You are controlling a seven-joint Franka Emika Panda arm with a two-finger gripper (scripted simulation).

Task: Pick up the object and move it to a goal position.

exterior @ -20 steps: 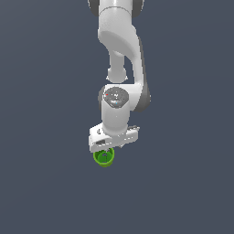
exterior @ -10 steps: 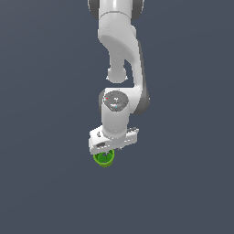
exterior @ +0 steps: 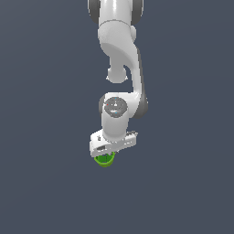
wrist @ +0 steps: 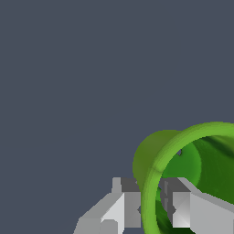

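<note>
Gripper pinching green cup by its wall — one finger outside rim, other finger inside hollow, jaws nearly shut with only thin wall between. Cup tilted, bright rim and darker inside facing wrist camera. Exterior view: gripper pointing down, cup showing just under white hand, only its upper edge hidden by it. White arm drops from top of frame — plain dark grey-blue background all around.
</note>
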